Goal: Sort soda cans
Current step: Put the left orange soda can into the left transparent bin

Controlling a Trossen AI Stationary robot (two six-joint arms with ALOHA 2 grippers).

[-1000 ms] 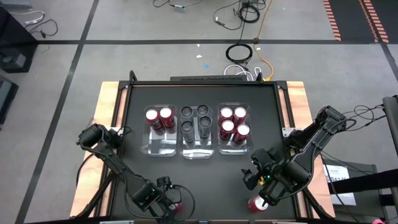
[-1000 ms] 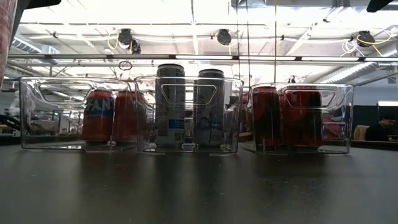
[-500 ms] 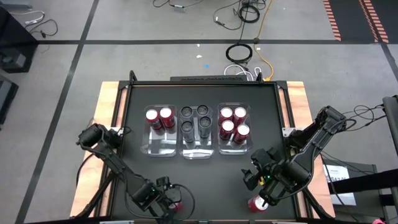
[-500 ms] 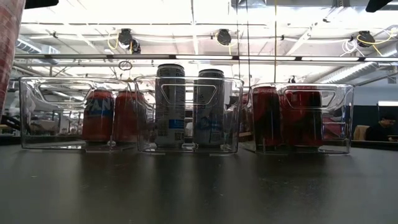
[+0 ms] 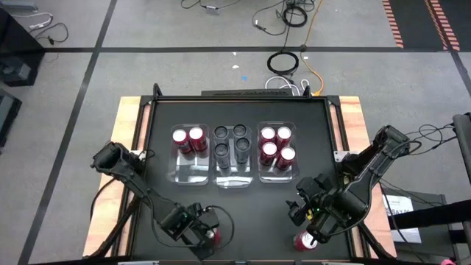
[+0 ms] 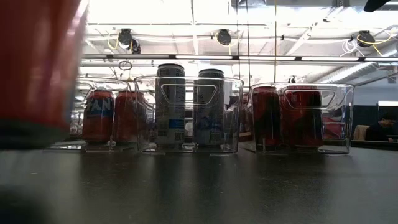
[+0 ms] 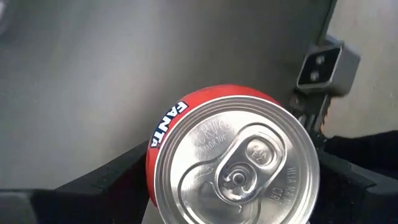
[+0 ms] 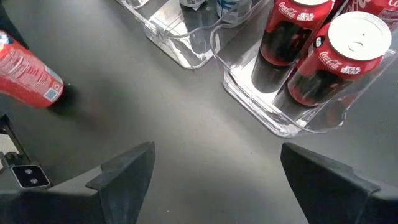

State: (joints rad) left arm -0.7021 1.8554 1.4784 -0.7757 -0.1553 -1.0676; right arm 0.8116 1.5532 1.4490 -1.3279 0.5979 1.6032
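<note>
High view shows the left gripper (image 5: pixel 207 237) at the table's (image 5: pixel 162 199) near edge, its fingers closed around a red Fanta can (image 7: pixel 231 162). Further back, three clear bins stand in a row: the left bin (image 5: pixel 188 175) holds two red cans, the middle bin (image 5: pixel 232 179) four dark cans, the right bin (image 5: pixel 276 175) four red Coca-Cola cans (image 8: pixel 339 59). At near right, the right gripper (image 5: pixel 303 207) hovers with fingers spread and empty, just beside another red can (image 5: pixel 304 241).

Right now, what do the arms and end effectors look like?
Both arms are dark, jointed links with black cables trailing off the table edges. The left end effector and right end effector each have two broad, matte black angular fingers. A small yellow marking is visible on the right end effector.
</note>
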